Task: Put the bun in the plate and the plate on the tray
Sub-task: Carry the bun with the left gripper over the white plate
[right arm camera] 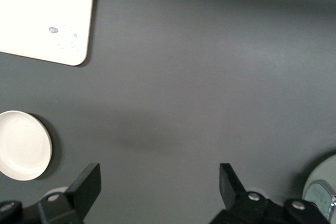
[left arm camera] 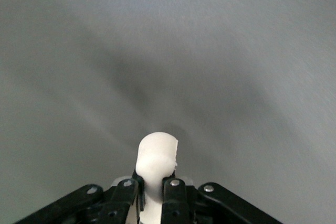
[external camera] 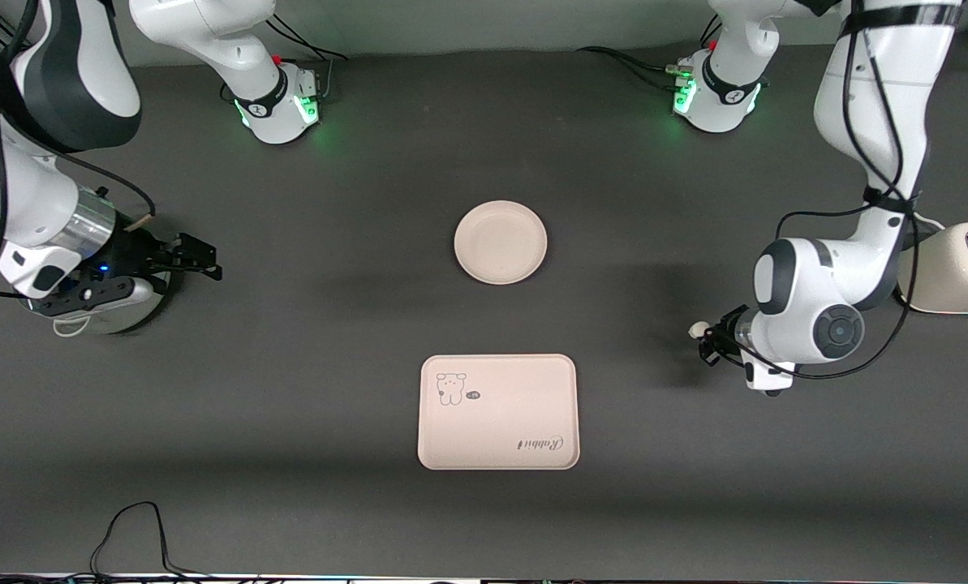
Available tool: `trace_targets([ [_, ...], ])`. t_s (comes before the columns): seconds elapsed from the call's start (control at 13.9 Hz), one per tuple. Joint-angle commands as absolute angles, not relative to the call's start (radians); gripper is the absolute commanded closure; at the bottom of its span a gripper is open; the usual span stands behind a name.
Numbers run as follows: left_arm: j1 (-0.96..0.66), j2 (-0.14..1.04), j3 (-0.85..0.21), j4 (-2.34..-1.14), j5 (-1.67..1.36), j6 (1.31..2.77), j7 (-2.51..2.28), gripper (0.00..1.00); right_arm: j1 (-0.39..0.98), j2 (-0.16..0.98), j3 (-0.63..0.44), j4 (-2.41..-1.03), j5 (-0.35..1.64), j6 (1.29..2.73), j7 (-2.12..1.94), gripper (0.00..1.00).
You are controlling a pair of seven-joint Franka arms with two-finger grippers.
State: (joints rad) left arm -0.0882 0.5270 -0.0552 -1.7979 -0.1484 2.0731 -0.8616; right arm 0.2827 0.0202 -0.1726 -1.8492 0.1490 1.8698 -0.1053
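In the front view, the left gripper sits low toward the left arm's end of the table, its fingers pinched on the bun, a small off-white lump showing at the fingertips. The plate lies alone on the dark table midway between the two arms, and the tray, with its cartoon animal and "Rabbit" script, lies nearer to the front camera than the plate and apart from it. A cream toaster stands at the left arm's end of the table, partly hidden by that arm. The right gripper waits toward the right arm's end of the table with its fingers spread. In the left wrist view, the black fingers press against both sides of the bun, whose rounded white top juts out past them over bare grey table. In the right wrist view, the right gripper shows two fingers standing wide apart with nothing between them, over bare table surface, and farther off the tray and the plate are both visible, apart from each other.
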Motion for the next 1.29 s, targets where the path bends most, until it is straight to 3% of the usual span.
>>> trace_targets([
  [0.0, -0.132, 0.451, -0.051, -1.712, -0.132, 1.871, -0.894, 0.83, 0.317, 0.012, -0.178, -1.855, 0.167, 1.849, -0.115, 0.0],
  [0.43, -0.218, 0.175, -0.052, -1.693, -0.132, 1.625, -0.893, 0.79, 0.347, 0.017, -0.17, -1.841, 0.166, 1.812, -0.042, 0.0],
  [0.65, -0.297, 0.072, -0.052, -1.749, -0.133, 1.634, -0.902, 0.79, 0.357, 0.009, -0.173, -1.839, 0.166, 1.781, -0.037, 0.0],
  [0.86, -0.422, 0.081, -0.052, -1.755, -0.135, 1.722, -0.991, 0.79, 0.357, 0.003, -0.175, -1.842, 0.166, 1.767, -0.037, 0.0],
  [1.22, -0.662, 0.211, -0.052, -1.81, -0.088, 1.942, -1.058, 0.78, 0.351, 0.006, -0.183, -1.839, 0.163, 1.759, 0.044, 0.0],
])
